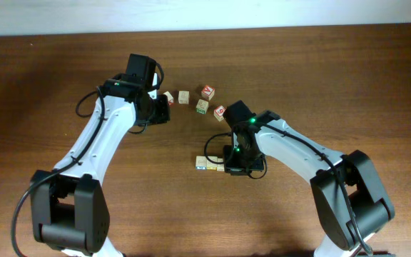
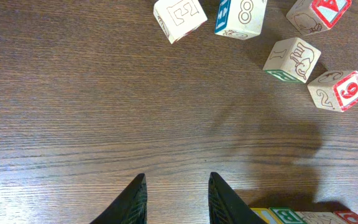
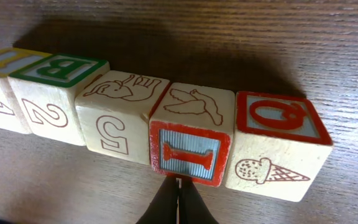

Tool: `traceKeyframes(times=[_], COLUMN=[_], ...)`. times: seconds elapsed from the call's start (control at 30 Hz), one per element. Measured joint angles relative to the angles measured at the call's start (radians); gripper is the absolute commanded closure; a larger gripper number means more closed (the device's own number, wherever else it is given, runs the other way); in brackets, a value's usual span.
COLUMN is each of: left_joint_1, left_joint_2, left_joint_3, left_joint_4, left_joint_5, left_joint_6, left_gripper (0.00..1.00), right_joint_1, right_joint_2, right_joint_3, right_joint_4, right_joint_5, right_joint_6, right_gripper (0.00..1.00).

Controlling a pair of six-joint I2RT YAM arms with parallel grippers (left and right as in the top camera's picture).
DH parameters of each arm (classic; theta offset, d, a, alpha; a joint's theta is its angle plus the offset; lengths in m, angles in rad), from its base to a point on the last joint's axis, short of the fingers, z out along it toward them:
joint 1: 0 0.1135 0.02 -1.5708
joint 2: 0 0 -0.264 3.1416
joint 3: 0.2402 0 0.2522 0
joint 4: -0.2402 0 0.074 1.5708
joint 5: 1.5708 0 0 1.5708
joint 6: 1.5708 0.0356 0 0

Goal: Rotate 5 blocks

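Observation:
Five wooden blocks stand side by side in a row [image 1: 205, 163]. In the right wrist view they are a yellow-topped block [image 3: 2, 87], a green B block [image 3: 55, 93], a block with a 5 [image 3: 120, 115], a red-framed I block [image 3: 191, 140] and a red Q block with an ice cream [image 3: 278, 149]. My right gripper [image 3: 179, 183] is shut, its tips against the front of the red-framed I block. My left gripper [image 2: 176, 186] is open over bare wood with nothing between its fingers. It stands short of a pale E block [image 2: 179, 17] and a blue-edged 8 block [image 2: 241, 15].
More loose blocks lie in an arc at the back: a red A block [image 2: 319, 12], an elephant block with a green side [image 2: 293, 59] and a red 6 block [image 2: 337, 90]. The row's left end [image 2: 303, 218] shows beside my left fingers. The right arm [image 1: 291, 146] covers the row's right end from overhead.

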Motion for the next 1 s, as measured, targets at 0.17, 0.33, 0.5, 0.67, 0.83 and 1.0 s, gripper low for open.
traceKeyframes(times=[0.17,0.33,0.5,0.67,0.83,1.0], left_joint_1=[0.0,0.0,0.0,0.0,0.0,0.0], left_joint_2=[0.0,0.0,0.0,0.0,0.0,0.0], left_joint_3=[0.0,0.0,0.0,0.0,0.0,0.0], left_joint_4=[-0.002,-0.003,-0.003,-0.003,-0.003,-0.003], left_joint_5=[0.0,0.0,0.0,0.0,0.0,0.0], left_joint_6=[0.0,0.0,0.0,0.0,0.0,0.0], left_gripper=[0.69,0.68,0.67,0.67,0.66,0.64], right_joint_1=[-0.001,-0.024,-0.135,-0.144,-0.144,-0.144], right_joint_2=[-0.003,-0.088,-0.099,-0.034,0.037,0.049], right_joint_3=[0.033,0.068,0.077,0.076,0.074,0.074], right_joint_4=[-0.074,-0.138,-0.163,-0.132,-0.125,-0.123], right_joint_5=[0.0,0.048,0.12,0.131,0.134,0.134], right_joint_6=[-0.027,-0.033,-0.032,-0.032,-0.03,-0.03], right_gripper=[0.96,0.96,0.96,0.96,0.96,0.96])
